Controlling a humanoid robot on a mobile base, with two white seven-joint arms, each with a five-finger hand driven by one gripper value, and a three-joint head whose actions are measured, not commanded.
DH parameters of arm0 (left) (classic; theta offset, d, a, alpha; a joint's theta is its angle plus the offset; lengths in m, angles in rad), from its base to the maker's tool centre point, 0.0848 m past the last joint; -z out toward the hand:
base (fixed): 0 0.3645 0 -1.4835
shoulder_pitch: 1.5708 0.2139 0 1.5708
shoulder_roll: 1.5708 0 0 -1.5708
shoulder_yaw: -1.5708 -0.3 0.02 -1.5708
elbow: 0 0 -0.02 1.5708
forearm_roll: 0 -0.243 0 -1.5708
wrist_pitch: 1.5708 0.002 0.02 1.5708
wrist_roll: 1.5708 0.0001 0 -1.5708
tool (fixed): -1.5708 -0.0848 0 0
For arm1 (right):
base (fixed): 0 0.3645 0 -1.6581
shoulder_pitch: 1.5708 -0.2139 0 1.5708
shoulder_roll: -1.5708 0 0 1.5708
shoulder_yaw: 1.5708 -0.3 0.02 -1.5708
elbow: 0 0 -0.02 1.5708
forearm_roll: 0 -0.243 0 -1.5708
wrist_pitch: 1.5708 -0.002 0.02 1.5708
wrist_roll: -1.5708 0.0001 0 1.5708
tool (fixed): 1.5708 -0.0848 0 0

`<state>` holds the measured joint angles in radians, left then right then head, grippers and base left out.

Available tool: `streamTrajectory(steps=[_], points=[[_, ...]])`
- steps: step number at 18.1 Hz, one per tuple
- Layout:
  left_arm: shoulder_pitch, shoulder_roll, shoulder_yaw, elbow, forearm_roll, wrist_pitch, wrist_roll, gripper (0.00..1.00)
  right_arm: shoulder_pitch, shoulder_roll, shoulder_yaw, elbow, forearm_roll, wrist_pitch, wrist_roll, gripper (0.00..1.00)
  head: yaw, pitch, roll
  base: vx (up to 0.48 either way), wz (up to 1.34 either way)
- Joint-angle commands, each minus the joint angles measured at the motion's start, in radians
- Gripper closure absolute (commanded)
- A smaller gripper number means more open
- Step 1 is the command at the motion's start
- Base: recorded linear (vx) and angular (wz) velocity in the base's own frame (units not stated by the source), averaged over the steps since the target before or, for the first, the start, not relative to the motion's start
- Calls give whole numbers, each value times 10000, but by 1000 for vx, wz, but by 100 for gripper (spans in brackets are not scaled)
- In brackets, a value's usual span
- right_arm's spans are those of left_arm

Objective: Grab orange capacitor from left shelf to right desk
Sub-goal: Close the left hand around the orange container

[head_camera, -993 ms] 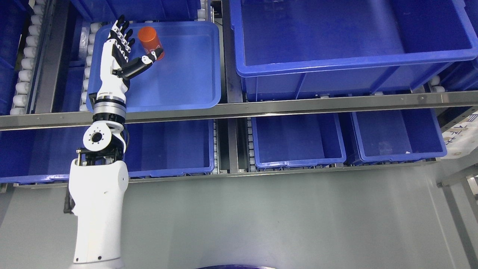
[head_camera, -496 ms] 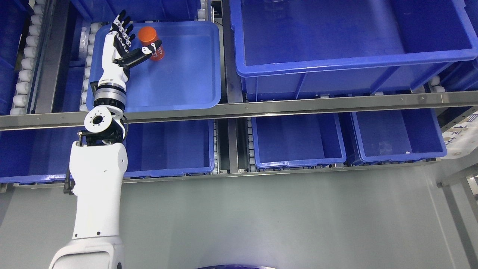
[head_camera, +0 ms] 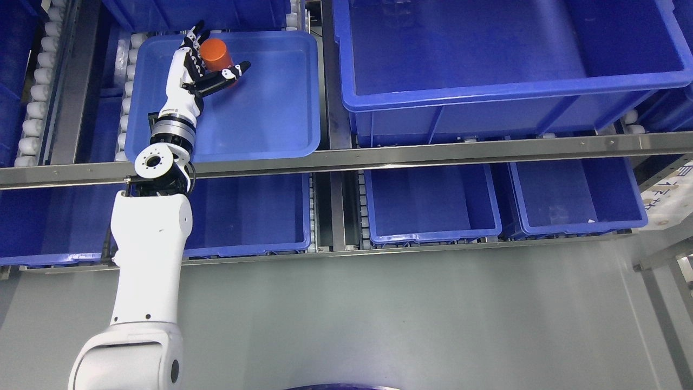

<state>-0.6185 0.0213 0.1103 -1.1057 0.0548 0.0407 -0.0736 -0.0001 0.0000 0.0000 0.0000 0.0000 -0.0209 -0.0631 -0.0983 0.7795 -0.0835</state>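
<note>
Orange capacitor (head_camera: 213, 50) stands upright near the middle of the far part of a shallow blue tray (head_camera: 270, 108) on the upper shelf (head_camera: 433, 153), with the left hand (head_camera: 197, 70) reaching in around it. The fingers (head_camera: 192, 46) are spread behind the can and the thumb (head_camera: 234, 72) crosses in front of it, cupping but not visibly squeezing, so the grip looks unfinished. By this view the lift, the carry and the drop on the right surface (out of frame) are all yet to be done. The tray's far wall lies just beyond the fingers and its left wall a clear gap away from them; open tray floor stretches to the thumb's right, and above is clear for lifting out.
</note>
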Motion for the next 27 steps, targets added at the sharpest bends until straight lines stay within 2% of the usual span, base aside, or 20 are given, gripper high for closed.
streamTrajectory(steps=[1,5,15,19,25,27], points=[[-411,156,-151,1453,-180,7,-15,2,31,-175,-169,-174,31,-6,2,0,0,0,0,0,0],[-580,79,-167,1500,-180,7,-16,7,31,-175,-169,-174,31,-6,2,0,0,0,0,0,0],[-611,110,-213,1455,-165,-101,-16,41,31,-175,-169,-174,31,-6,2,0,0,0,0,0,0],[-488,140,-182,1454,-150,-682,-198,58,31,-175,-169,-174,31,-6,2,0,0,0,0,0,0],[-458,94,-121,1378,-150,-914,-921,63,31,-175,-169,-174,31,-6,2,0,0,0,0,0,0],[-458,94,-30,1378,-150,-944,-921,77,31,-175,-169,-174,31,-6,2,0,0,0,0,0,0]])
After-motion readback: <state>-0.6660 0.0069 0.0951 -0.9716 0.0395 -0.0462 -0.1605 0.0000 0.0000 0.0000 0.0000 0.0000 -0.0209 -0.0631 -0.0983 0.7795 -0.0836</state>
